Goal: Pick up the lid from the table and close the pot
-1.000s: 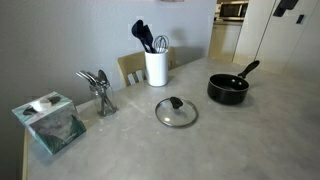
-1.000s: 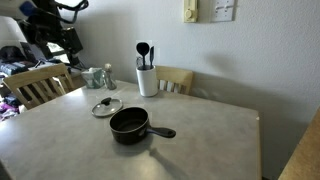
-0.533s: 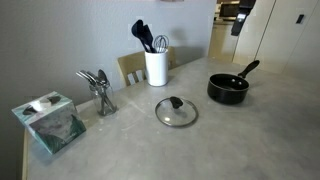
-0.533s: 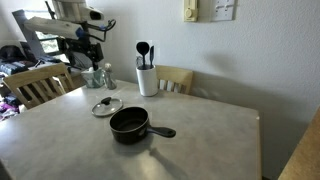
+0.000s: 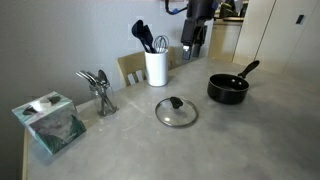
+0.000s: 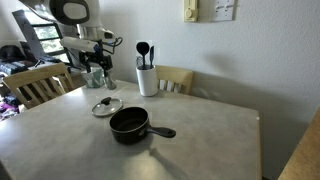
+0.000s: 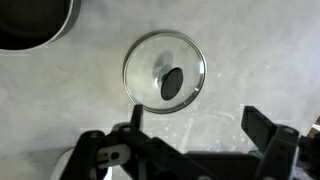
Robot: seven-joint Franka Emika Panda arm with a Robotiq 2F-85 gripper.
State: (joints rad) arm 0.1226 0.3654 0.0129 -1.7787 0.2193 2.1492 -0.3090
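The lid (image 5: 176, 111) is round clear glass with a metal rim and a black knob. It lies flat on the grey table (image 5: 230, 140) and shows in the other exterior view (image 6: 106, 105) too. The black pot (image 5: 228, 89) with its long handle stands uncovered beside it, also in the other exterior view (image 6: 130, 124). My gripper (image 5: 193, 48) hangs high above the table, open and empty; it also shows in an exterior view (image 6: 96, 70). In the wrist view the lid (image 7: 165, 73) lies below and ahead of the open fingers (image 7: 200, 128). The pot's rim (image 7: 35, 22) is at the top left.
A white utensil holder (image 5: 156, 67) with black utensils stands at the back; it also shows in an exterior view (image 6: 147, 78). A spoon holder (image 5: 100, 92) and a tissue box (image 5: 50, 122) stand near one table edge. Wooden chairs (image 6: 30, 85) stand around the table.
The arm has swung in from outside the table to a spot high above the lid. The lid and the pot have not moved.
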